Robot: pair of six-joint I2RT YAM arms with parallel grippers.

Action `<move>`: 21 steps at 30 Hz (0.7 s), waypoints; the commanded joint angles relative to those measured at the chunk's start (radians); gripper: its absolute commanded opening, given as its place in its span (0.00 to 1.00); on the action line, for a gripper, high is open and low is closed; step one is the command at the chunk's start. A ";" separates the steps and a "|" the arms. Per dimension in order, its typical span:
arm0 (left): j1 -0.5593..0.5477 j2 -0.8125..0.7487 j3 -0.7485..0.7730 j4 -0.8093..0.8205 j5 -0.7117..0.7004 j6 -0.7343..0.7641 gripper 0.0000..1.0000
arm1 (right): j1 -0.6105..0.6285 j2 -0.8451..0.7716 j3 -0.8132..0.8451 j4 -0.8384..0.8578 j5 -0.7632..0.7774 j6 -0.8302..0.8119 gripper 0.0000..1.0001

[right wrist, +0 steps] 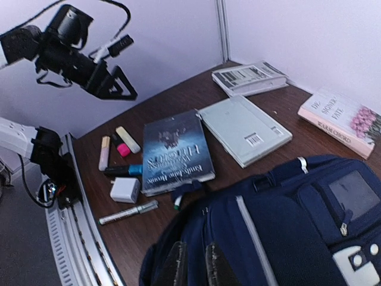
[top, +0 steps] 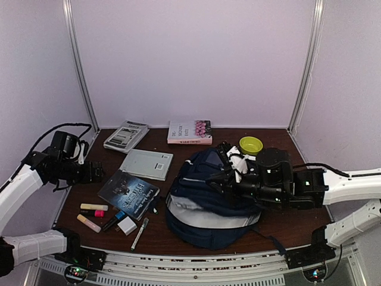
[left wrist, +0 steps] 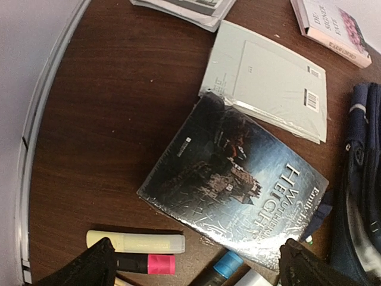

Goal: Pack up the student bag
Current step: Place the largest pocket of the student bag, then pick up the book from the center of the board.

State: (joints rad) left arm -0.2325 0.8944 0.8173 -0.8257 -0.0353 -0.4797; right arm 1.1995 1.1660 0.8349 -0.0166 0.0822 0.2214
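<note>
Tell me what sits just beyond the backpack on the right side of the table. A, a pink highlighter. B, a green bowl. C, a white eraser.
B: the green bowl sits just past the far right side of the student bag in the top view.

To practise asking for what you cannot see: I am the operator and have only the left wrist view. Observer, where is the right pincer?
Observer: The right pincer is over the bag, close to its fabric. I cannot tell whether it grips anything.
Operator: Is there anything beyond the bag?
Observer: A green bowl sits at the far right, behind the bag.
Operator: And near the front edge?
Observer: A silver pen lies there, just left of the bag.
</note>
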 commanded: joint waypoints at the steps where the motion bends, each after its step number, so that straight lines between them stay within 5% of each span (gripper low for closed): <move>1: 0.128 -0.023 -0.091 0.154 0.159 -0.084 0.96 | -0.005 0.116 0.147 0.010 0.050 0.033 0.07; 5: 0.138 -0.044 -0.139 0.152 0.132 -0.163 0.93 | -0.005 0.206 0.226 -0.030 -0.019 0.007 0.08; 8: 0.139 -0.082 -0.231 0.194 0.142 -0.256 0.91 | -0.017 0.262 0.301 -0.012 -0.113 0.042 0.19; 14: 0.139 -0.097 -0.313 0.261 0.152 -0.310 0.84 | -0.133 0.647 0.694 -0.206 -0.593 0.281 0.31; 21: 0.139 -0.023 -0.372 0.394 0.220 -0.313 0.73 | -0.140 0.950 0.878 -0.182 -0.655 0.420 0.52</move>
State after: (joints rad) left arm -0.0990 0.8391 0.4789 -0.5629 0.1360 -0.7731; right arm 1.0546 2.0113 1.6493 -0.1368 -0.4725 0.5343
